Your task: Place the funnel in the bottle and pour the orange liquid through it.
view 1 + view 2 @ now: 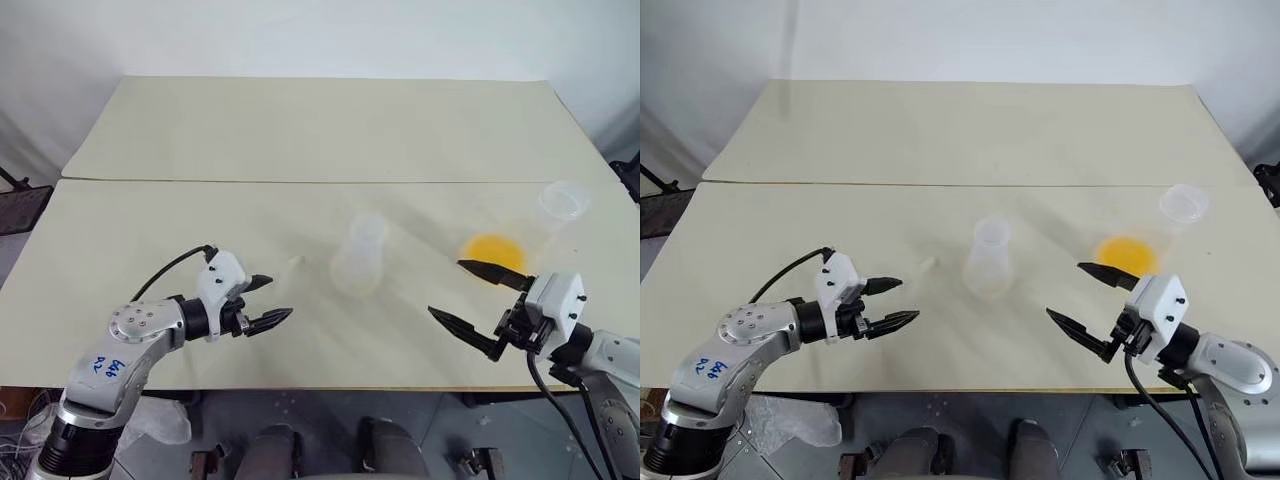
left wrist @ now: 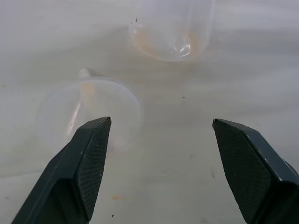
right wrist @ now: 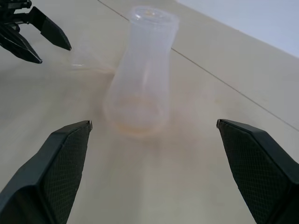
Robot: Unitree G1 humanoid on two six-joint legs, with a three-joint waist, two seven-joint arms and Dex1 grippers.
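Item: funnel, clear, lying on its side on the tabletop just left of the bottle, spout pointing away from us. We note the left hand (open, empty) nearest, just short of it; right hand open, beyond the bottle.

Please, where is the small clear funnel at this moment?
In the left wrist view, the small clear funnel lies on its side on the cream table, between the open left gripper and the smaller clear conical flask.
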